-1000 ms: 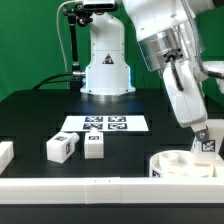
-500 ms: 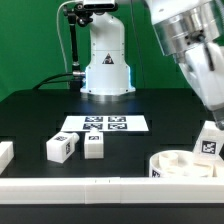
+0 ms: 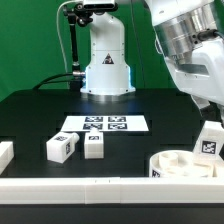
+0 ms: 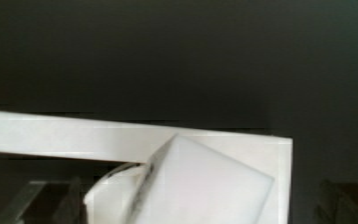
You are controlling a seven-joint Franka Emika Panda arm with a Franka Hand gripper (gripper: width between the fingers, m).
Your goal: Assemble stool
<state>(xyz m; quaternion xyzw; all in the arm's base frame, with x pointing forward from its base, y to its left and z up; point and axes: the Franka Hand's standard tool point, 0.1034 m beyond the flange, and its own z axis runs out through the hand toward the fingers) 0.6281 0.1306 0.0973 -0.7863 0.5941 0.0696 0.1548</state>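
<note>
The stool's round white seat (image 3: 183, 163) lies at the exterior view's right, by the front rail. One tagged white leg (image 3: 209, 141) leans at a tilt on it, free of any grip. Two more legs (image 3: 62, 147) (image 3: 94, 145) lie near the middle, and a further one (image 3: 5, 153) is cut by the exterior view's left edge. The arm (image 3: 195, 60) hangs above the leaning leg, with its fingers cut off by the picture's right edge. In the wrist view my gripper (image 4: 194, 208) is open. Its dark fingers (image 4: 55, 203) stand apart from the white leg (image 4: 220, 180) below.
The marker board (image 3: 103, 125) lies flat behind the loose legs. A long white border rail (image 3: 90, 186) runs along the front edge, and its corner (image 4: 87, 133) shows in the wrist view. The robot's white base (image 3: 107, 60) stands at the back.
The gripper has let go of the leaning leg and opened. The arm has risen and drawn toward the exterior view's right. The leg stays leaning on the seat.
</note>
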